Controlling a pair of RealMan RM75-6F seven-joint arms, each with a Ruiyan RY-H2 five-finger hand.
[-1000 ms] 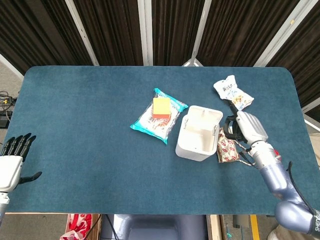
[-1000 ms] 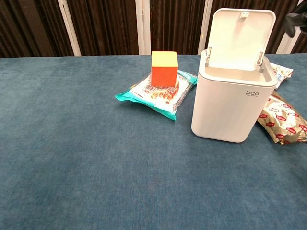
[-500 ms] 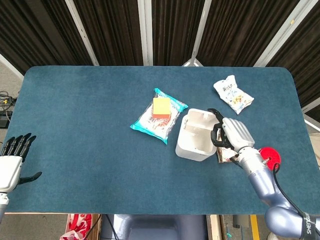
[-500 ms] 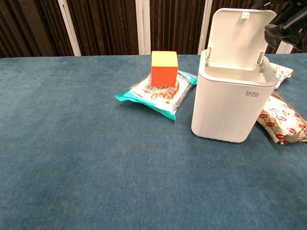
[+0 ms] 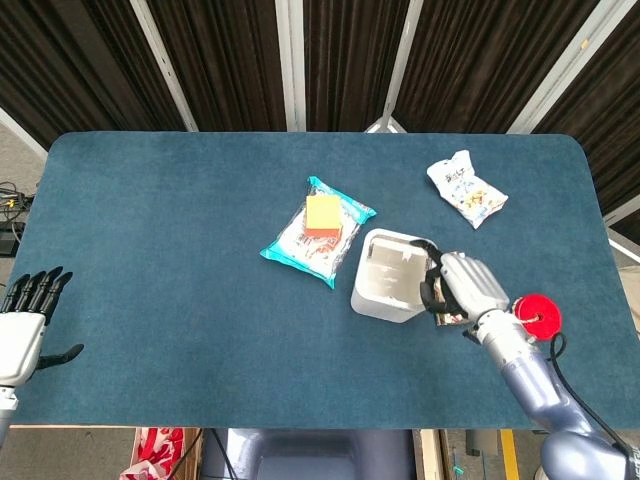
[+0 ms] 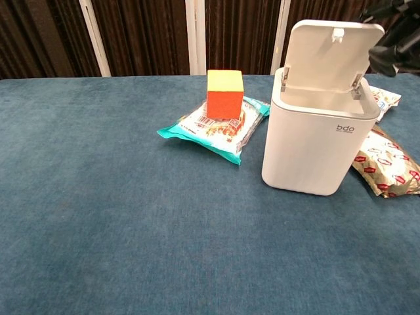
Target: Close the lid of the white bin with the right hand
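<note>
Right hand (image 5: 462, 288) is being pressed against the back of the raised lid (image 6: 328, 54) of the white bin (image 6: 315, 147); fingers are curled over the lid's far edge, nothing is being gripped. Lid is being tipped forward: a second ago it was standing upright with the hand off at 3 o'clock, now the hand is at the bin and the lid is only slightly tipped. Closing is judged under way, not finished; the opening is still exposed in the chest view.

Left hand (image 5: 25, 318) is being held idle at the bench's 8 o'clock edge, fingers apart, empty.

Bin is sitting right of bench centre. A snack pack (image 5: 315, 232) with an orange-yellow block (image 5: 322, 215) on top is lying at its 10 o'clock, a white packet (image 5: 466, 187) at 2 o'clock, a foil packet (image 6: 388, 165) just beside it at 3 o'clock.

Bench (image 5: 150, 250) is covered in blue felt. Dark slatted panels are running behind it.
</note>
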